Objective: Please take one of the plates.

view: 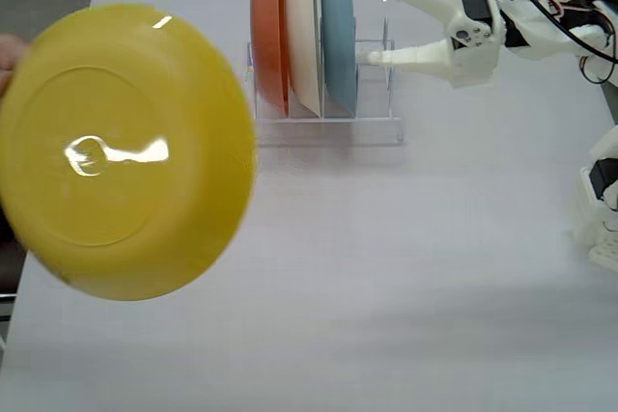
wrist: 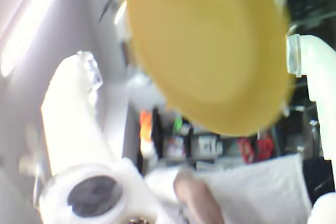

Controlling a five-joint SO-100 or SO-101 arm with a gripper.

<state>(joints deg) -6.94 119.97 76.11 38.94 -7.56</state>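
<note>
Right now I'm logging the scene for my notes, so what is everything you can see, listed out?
yellow plate: one, bright yellow, held up close to the fixed camera at the left, a fingertip showing at its edge
orange plate: one, upright in the rack
cream plate: one, upright, middle of the rack
blue plate: one, light blue, upright, nearest the gripper
rack: one, clear, at the back of the table
table: one, white
gripper: one, white, open, beside the blue plate
</note>
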